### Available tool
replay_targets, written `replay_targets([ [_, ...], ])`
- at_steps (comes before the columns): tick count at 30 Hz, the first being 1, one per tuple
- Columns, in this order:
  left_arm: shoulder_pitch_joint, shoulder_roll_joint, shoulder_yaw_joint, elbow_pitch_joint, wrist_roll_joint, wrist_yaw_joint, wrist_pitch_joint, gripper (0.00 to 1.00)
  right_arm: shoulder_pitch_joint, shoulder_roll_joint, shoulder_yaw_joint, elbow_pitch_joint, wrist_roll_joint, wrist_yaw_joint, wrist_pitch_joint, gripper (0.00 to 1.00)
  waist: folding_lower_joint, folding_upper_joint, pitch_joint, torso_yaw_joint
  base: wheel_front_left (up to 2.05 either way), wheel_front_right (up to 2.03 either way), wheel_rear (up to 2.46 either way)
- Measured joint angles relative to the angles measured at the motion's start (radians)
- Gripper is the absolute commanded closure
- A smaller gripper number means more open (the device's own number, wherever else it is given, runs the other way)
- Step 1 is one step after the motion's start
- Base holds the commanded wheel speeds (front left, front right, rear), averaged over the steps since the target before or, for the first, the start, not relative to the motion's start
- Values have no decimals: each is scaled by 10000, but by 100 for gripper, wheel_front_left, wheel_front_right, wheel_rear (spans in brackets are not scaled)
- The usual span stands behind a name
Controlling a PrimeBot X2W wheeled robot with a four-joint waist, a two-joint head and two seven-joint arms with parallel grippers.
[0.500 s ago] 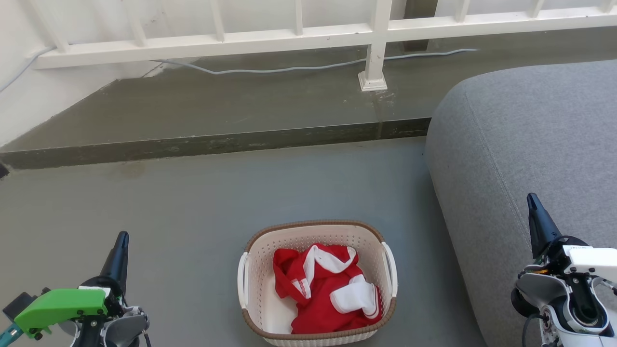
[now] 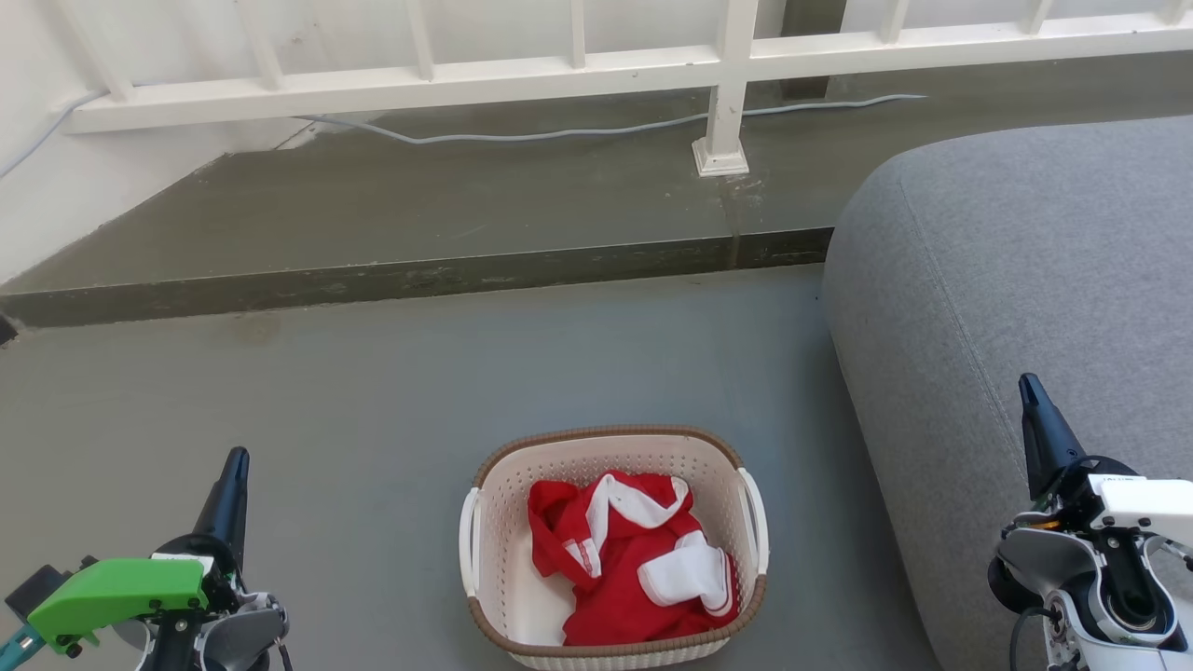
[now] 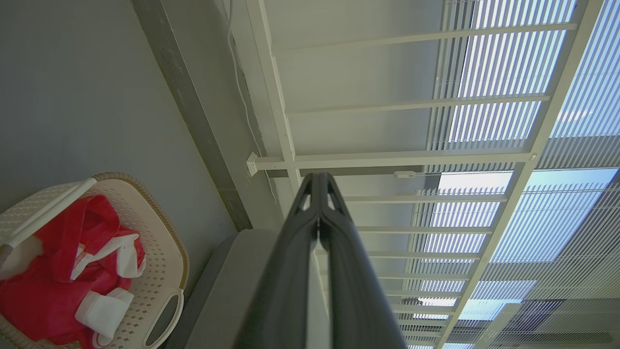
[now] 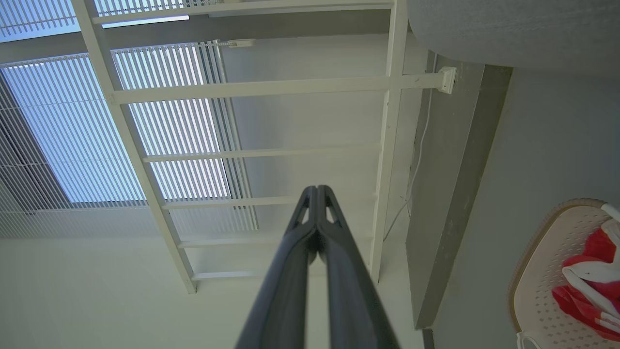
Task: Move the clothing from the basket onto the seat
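— Two closed grippers?
— Yes. The left gripper [image 2: 239, 457] and the right gripper [image 2: 1026, 382] have their fingers pressed together, holding nothing, one on either side of the basket [image 2: 606, 433].
— The clothing?
— The red-and-white clothing [image 2: 606, 578] lies heaped inside the basket, on the floor [image 2: 373, 391] beside the grey seat [image 2: 1025, 261].

A grey floor [image 2: 373, 391] is bounded by a raised step [image 2: 419, 210] carrying a white railing [image 2: 522, 75] and a cable [image 2: 559, 133], and daylight is admitted through slatted blinds [image 3: 508, 121].
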Motion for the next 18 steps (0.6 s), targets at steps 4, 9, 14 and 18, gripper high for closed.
replay_targets([
  [4,0,0,2,0,0,0,0,100,0,0,0,0,0,0,0,100,0,0,0,0,0,0,0],
  [9,0,0,2,0,0,0,0,100,0,0,0,0,0,0,0,100,0,0,0,0,0,0,0],
  [14,0,0,2,0,0,0,0,100,0,0,0,0,0,0,0,100,0,0,0,0,0,0,0],
  [18,0,0,4,0,0,0,0,0,0,0,0,0,0,0,0,0,0,0,0,0,0,0,0],
])
